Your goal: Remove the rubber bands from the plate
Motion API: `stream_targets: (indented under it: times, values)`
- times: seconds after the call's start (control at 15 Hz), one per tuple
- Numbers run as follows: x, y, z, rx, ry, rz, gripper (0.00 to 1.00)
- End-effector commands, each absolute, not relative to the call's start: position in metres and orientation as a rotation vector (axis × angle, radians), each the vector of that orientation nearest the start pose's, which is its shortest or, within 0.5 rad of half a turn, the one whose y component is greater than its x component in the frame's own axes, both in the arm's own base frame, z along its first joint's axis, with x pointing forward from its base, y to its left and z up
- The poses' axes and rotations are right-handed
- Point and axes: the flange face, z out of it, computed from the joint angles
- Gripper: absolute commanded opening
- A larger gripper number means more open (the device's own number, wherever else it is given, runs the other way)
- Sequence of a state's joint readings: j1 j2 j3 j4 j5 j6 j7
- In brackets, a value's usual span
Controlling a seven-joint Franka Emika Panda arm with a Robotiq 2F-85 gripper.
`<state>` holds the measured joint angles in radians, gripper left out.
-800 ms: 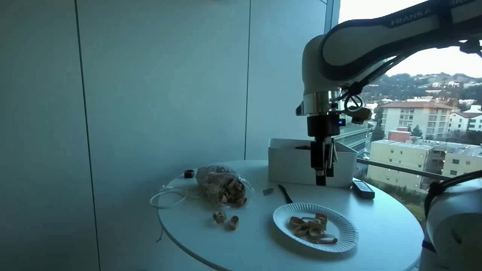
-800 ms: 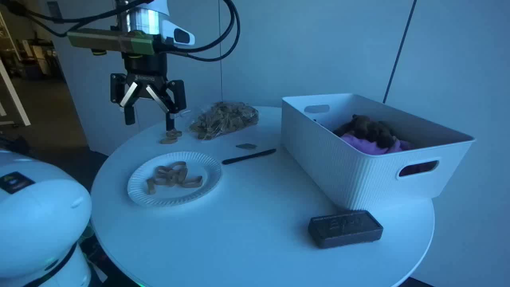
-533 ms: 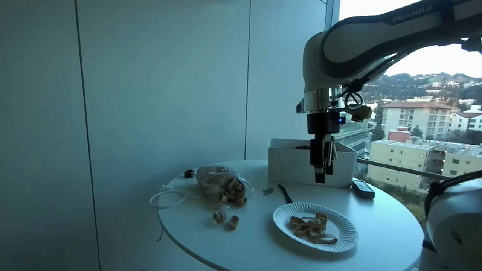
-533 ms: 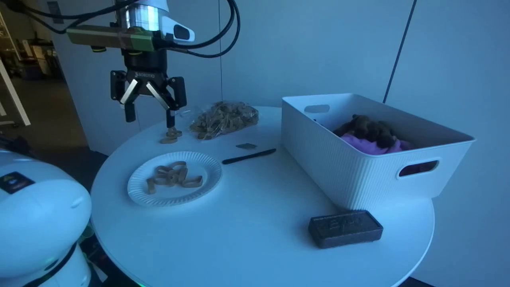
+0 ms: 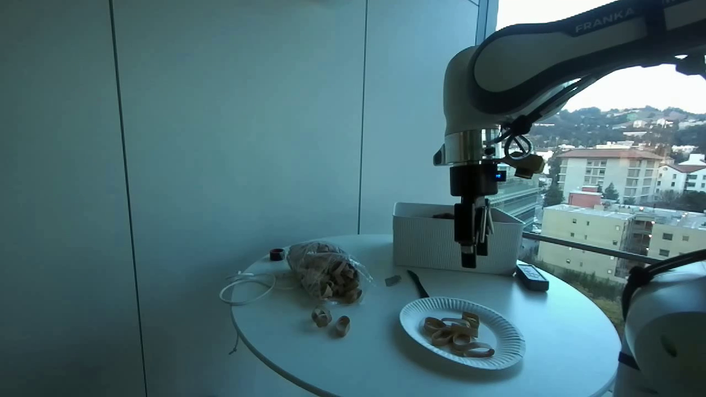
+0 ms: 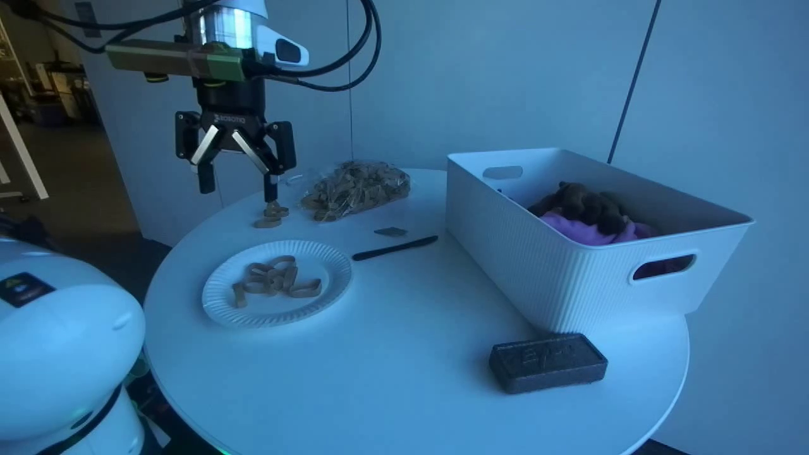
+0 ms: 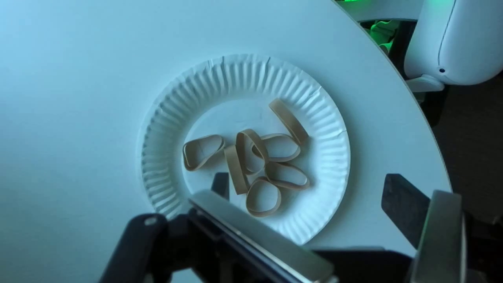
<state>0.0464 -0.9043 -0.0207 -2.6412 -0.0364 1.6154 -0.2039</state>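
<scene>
Fingers (image 6: pixel 270 188) spread wide, rubber bands (image 7: pixel 236 169) lying on the plate (image 7: pixel 333 157)

The fingers stand far apart, with air between them, higher than the plate. In the wrist view, one finger hides a part of the plate's rim, and the other appears outside this rim. Seven rubber bands rest inside the rim, touching or near one another.

From the plate toward the robot base (image 6: pixel 66 354), the tabletop (image 6: pixel 379 385) soon comes to its round edge. On the opposite side there is more room: a black knife (image 6: pixel 395 248) lies just beside the plate, and beyond it stands a white ribbed box (image 6: pixel 499 249) with purple and brown things (image 6: pixel 584 232) inside. Near this box, well apart from the plate, lies a dark block (image 6: pixel 548 364). A clear bag (image 6: pixel 359 189), with loose loops (image 5: pixel 342 326) near it, is also well apart from the plate. Behind the tabletop rises a pale wall (image 5: pixel 237 138); a window (image 5: pixel 601 94) shows buildings (image 5: pixel 609 173).
</scene>
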Motion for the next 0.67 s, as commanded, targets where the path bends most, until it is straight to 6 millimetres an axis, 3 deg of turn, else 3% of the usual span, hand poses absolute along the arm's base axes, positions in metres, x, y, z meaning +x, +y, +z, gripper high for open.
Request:
stream_targets:
  times: [0.0,0.07,0.27,0.53,0.6]
  values:
    - [0.27,0.003,0.495,-3.122,-0.38,0.194,1.0]
    - [0.27,0.003,0.495,-3.122,-0.38,0.194,1.0]
    - [0.275,0.004,0.469,-3.095,-0.361,0.225,1.0]
    - [0.277,0.008,0.429,-3.075,-0.363,0.043,1.0]
    - [0.297,0.008,0.441,-3.093,-0.343,0.006,1.0]
